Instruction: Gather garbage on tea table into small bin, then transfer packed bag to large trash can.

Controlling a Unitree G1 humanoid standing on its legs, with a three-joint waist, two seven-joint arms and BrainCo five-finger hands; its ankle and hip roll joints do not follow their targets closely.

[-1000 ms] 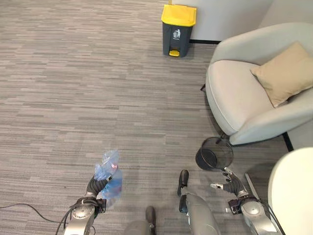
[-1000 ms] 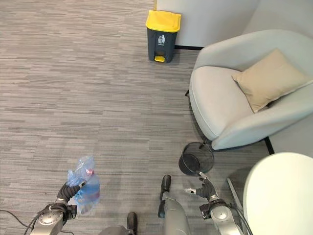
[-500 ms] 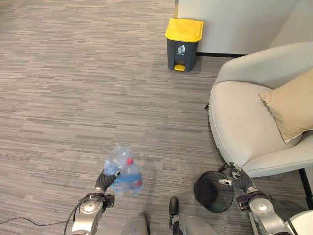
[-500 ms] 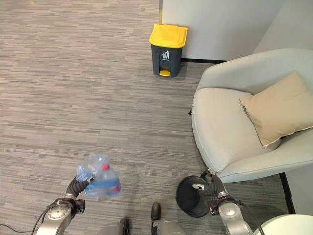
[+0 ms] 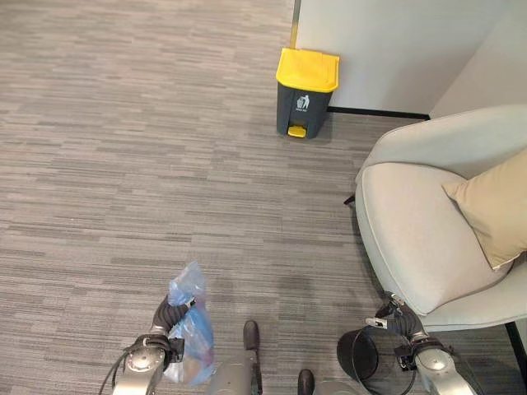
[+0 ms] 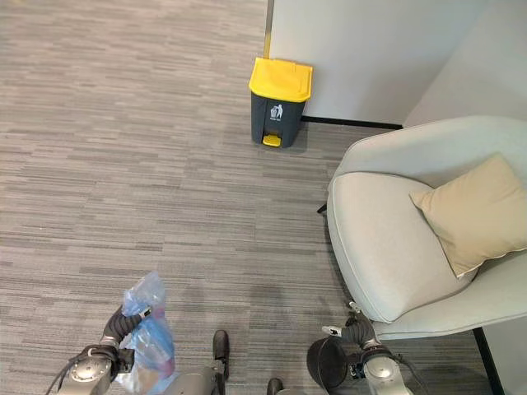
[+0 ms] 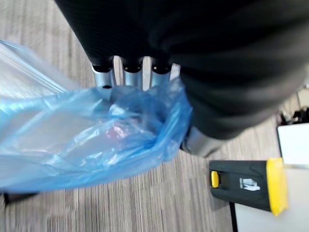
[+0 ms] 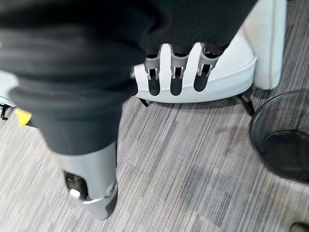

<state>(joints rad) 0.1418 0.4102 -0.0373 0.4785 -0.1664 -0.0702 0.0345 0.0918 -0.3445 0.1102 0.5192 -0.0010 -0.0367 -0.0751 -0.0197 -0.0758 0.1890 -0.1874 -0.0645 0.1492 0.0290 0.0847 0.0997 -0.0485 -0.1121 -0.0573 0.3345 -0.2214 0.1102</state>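
A translucent blue garbage bag (image 5: 192, 339) with something red inside hangs low at the left, its gathered neck sticking up above my left hand (image 5: 165, 313). That hand is shut on the bag; in the left wrist view its fingers (image 7: 124, 72) curl into the blue plastic (image 7: 96, 140). The large dark trash can (image 5: 305, 90) with a yellow lid stands ahead against the wall and also appears in the left wrist view (image 7: 248, 186). My right hand (image 5: 394, 318) hangs open and holds nothing, just above the small black mesh bin (image 5: 361, 362).
A light grey armchair (image 5: 420, 239) with a tan pillow (image 5: 498, 206) stands at the right, close to my right hand. A white wall (image 5: 395, 41) rises behind the trash can. Grey carpet stretches between me and the can.
The camera has moved: the chair and small bin have slid lower and to the right in the picture. The bag has swung from in front of my left hand to hanging low beside it.
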